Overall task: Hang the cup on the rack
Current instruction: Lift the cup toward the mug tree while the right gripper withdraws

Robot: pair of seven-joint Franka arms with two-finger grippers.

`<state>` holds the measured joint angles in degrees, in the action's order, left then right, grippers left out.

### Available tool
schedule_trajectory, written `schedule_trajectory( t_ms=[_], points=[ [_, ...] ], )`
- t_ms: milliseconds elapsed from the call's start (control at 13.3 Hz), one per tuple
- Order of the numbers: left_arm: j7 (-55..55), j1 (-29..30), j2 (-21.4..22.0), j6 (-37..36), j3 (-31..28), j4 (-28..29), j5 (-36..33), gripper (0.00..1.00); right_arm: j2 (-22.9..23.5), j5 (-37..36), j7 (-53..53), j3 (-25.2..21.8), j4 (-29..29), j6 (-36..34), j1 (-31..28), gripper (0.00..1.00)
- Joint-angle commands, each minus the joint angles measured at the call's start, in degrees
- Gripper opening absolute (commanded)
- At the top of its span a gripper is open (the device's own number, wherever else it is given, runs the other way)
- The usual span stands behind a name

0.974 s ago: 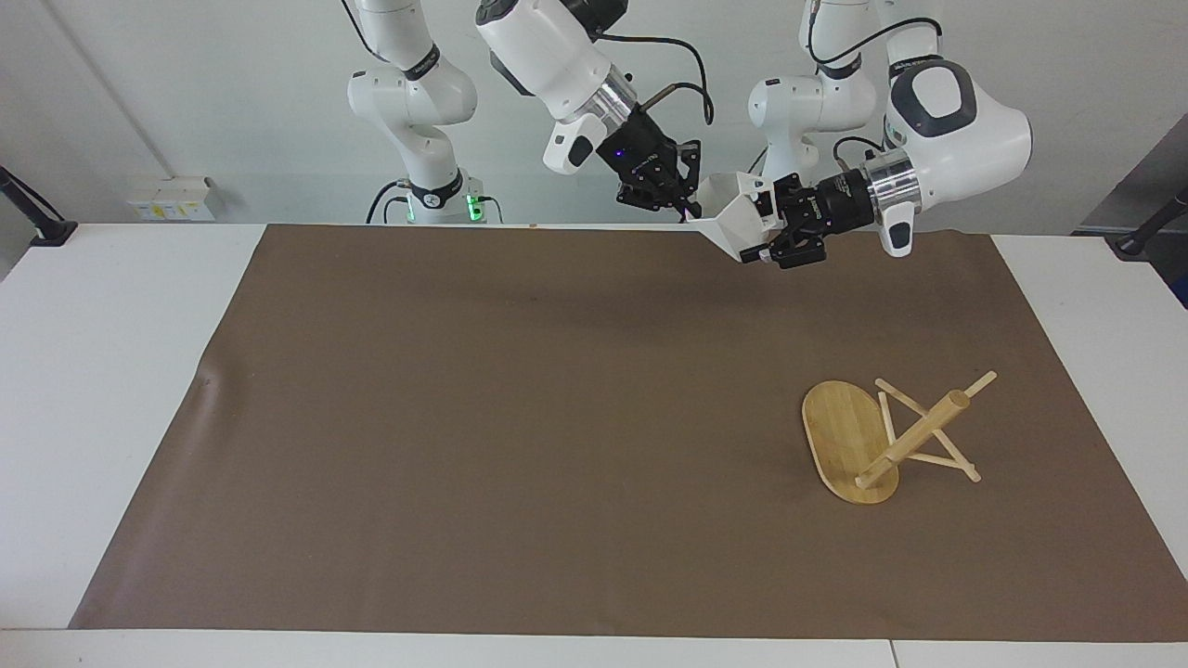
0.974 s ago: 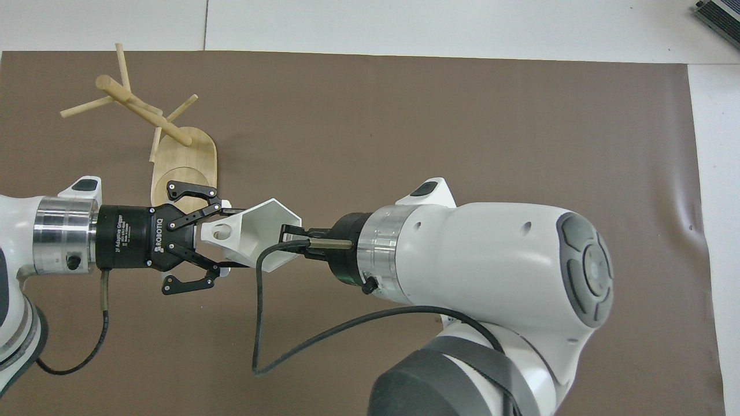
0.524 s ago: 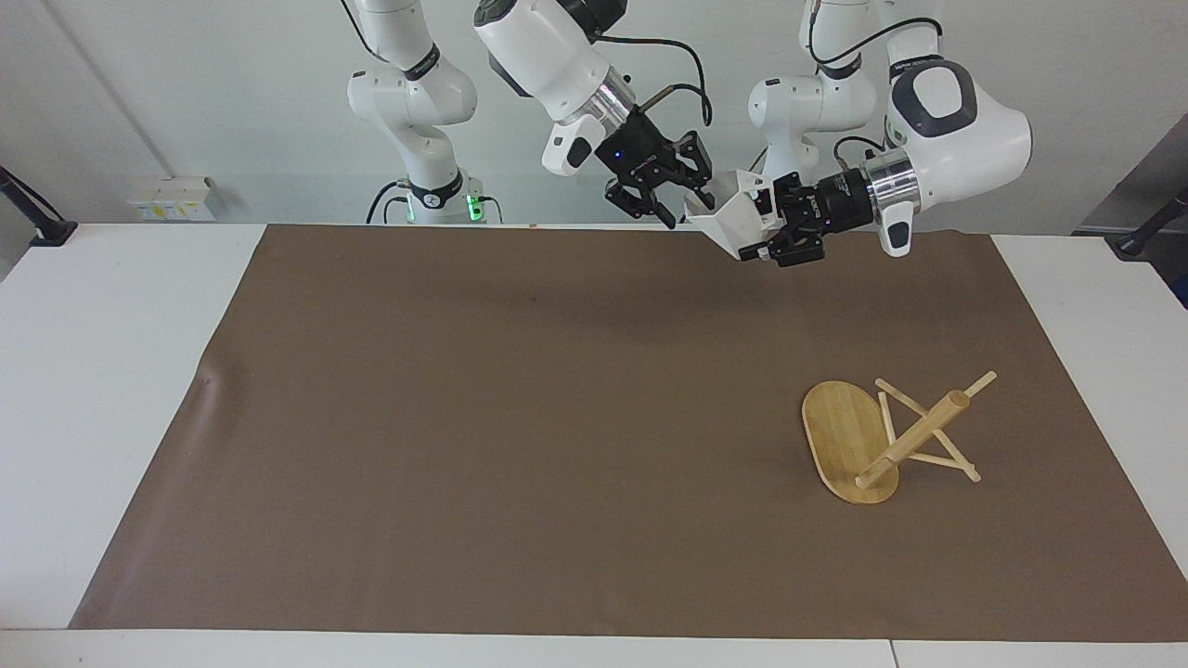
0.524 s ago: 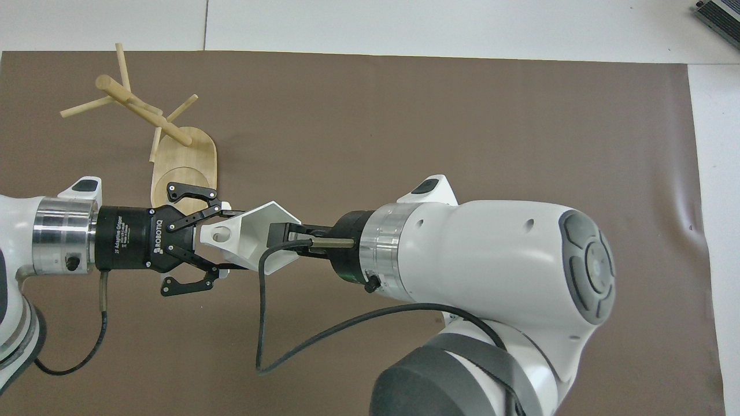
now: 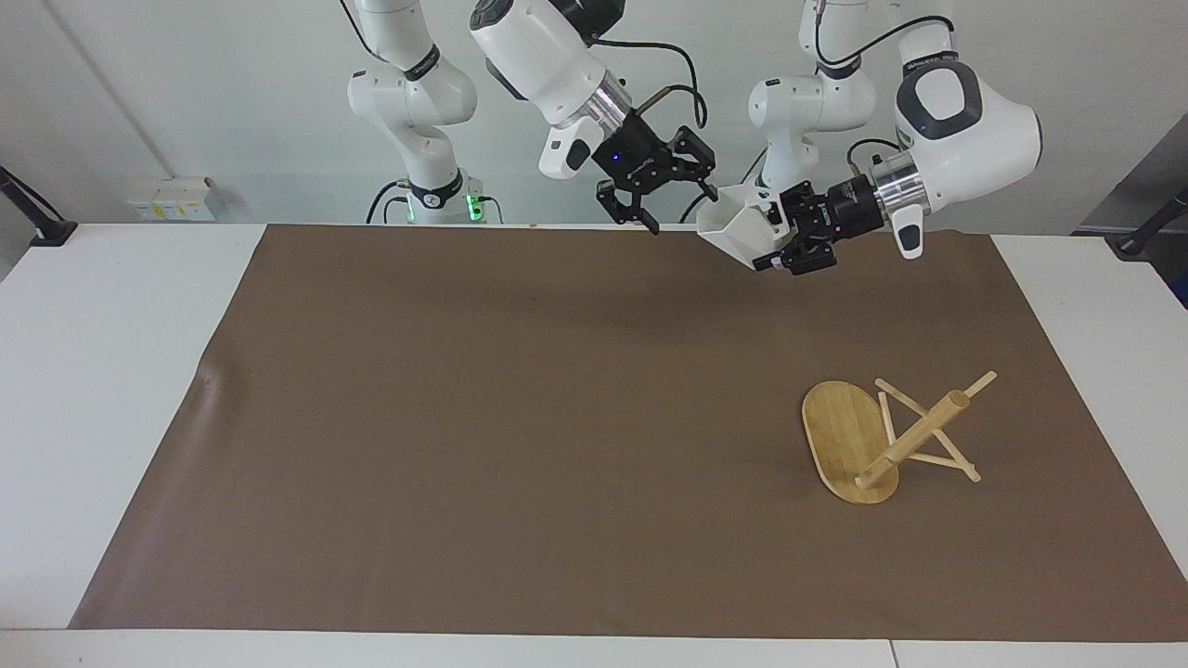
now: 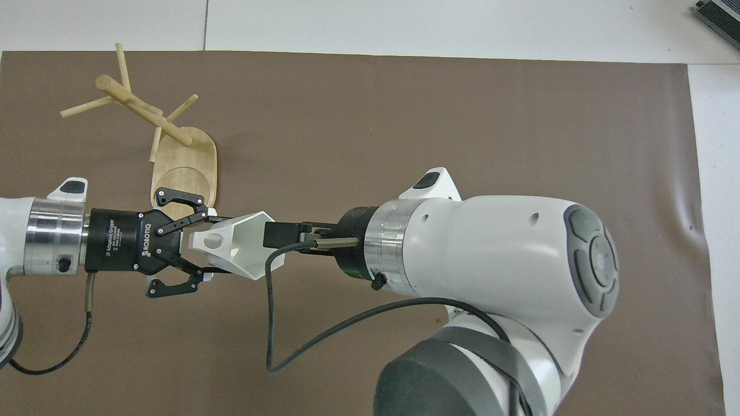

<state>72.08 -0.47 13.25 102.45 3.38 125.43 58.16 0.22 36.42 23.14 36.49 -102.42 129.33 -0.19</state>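
Both arms are up in the air at the robots' end of the brown mat (image 5: 520, 417). The left gripper (image 5: 778, 243) is clamped on the handle end of the white faceted cup (image 5: 733, 227), which lies tipped on its side, mouth toward the right gripper (image 5: 677, 199). From across the table, the right gripper's two fingers stand spread apart and clear of the cup, just off its rim, holding nothing. From above that gap is hard to read: the right hand is seen edge-on, and a dark fingertip seems to sit right at the cup's mouth (image 6: 245, 242). What the high view does give plainly is the round hole in the cup's handle, between the left gripper's (image 6: 203, 245) closed fingers.

Farther out from the left hand, toward the left arm's end of the mat, the bamboo rack (image 5: 886, 436) stands upright. Its oval base (image 6: 185, 164) lies flat on the mat and its post stands up, with thin pegs sticking out.
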Motion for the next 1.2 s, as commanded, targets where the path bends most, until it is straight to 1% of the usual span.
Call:
schedule_trajectory(
  t_ms=[0,150,300,375,599,674,749,824,899,974,1124],
  points=[
    [3.04,0.91,0.28,0.11,0.14,0.25,-3.82,0.0,-0.13,0.42,-1.87,-0.02,-0.32,0.13,-0.51,1.0],
    [10.32,0.91,0.37,1.51,0.22,0.6,-9.61,0.0,-0.22,-0.46,-1.78,-1.33,-0.41,0.13,-0.51,1.0],
    [22.33,0.21,0.11,9.83,0.22,1.65,-10.87,0.0,-0.66,-2.74,-1.87,-3.96,-0.58,0.14,-0.6,1.0],
    [26.49,0.03,-0.07,13.26,0.22,1.92,-11.23,0.0,-0.66,-3.1,-1.87,-5.36,-0.67,0.13,-0.6,1.0],
    [33.45,-0.32,-0.59,21.7,0.49,2.89,-11.23,0.0,-0.66,-3.1,-1.96,-10.02,-0.67,0.13,-0.6,1.0],
    [35.82,-0.93,-1.99,24.87,0.49,2.8,-11.23,0.0,-0.66,-3.28,-2.05,-11.6,-1.11,0.13,-0.6,1.0],
    [36.98,-1.37,-2.79,27.34,0.57,2.8,-11.23,0.0,-0.66,-4.76,-2.57,-12.84,-1.2,0.13,-0.6,1.0],
    [37.42,-2.33,-3.84,29.62,0.66,2.8,-11.23,0.0,-0.66,-7.91,-3.88,-14.24,-1.46,0.13,-0.6,1.0],
    [38.47,-4.0,-4.89,32.34,0.66,2.71,-11.23,0.0,-0.75,-12.11,-5.72,-15.56,-2.07,0.05,-0.6,1.0],
    [38.66,-4.19,-6.21,34.63,0.66,2.1,-11.23,0.0,-0.75,-15.9,-6.96,-16.79,-2.17,-0.56,-0.6,1.0],
    [38.92,-4.19,-8.32,35.88,0.66,0.09,-11.14,0.0,-0.92,-20.84,-9.59,-19.17,-2.17,-3.89,-0.6,1.0]
  ],
)
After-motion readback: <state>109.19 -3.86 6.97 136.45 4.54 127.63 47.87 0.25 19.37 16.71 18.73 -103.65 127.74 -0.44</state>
